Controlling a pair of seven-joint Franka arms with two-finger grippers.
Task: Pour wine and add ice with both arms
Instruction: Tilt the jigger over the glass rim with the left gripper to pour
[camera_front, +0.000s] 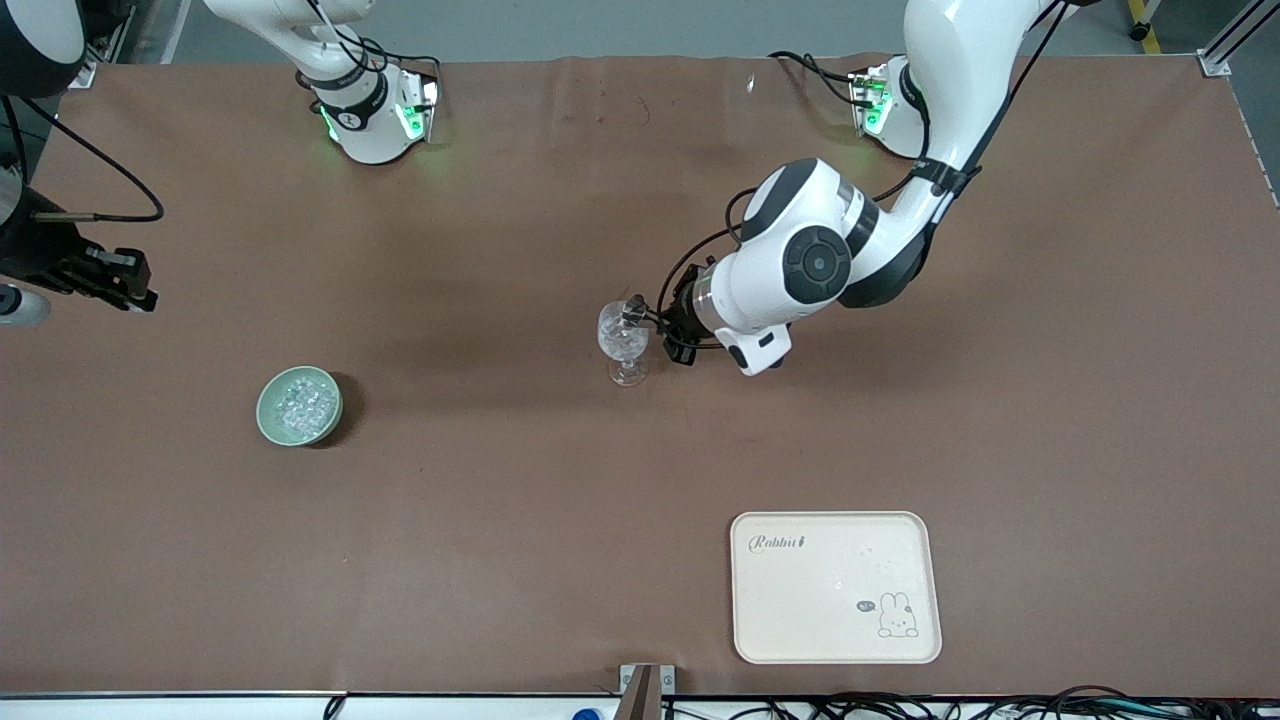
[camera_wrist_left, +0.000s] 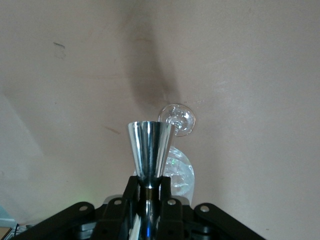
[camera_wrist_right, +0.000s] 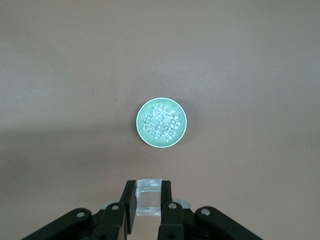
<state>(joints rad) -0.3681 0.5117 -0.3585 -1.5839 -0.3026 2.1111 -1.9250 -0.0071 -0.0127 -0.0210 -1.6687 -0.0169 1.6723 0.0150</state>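
While a metal jigger (camera_wrist_left: 148, 147) is held clamped in the left gripper (camera_wrist_left: 148, 192) and tipped at the rim of the stemmed glass (camera_front: 624, 340), the pouring step is judged to be in hand. No liquid is discernible. A clear ice cube (camera_wrist_right: 148, 199) is held pinched in the right gripper (camera_wrist_right: 148, 202), high over the bowl of ice (camera_wrist_right: 161, 121), well apart from the glass. Next, righting of the jigger and carriage of the cube over the glass are called for.
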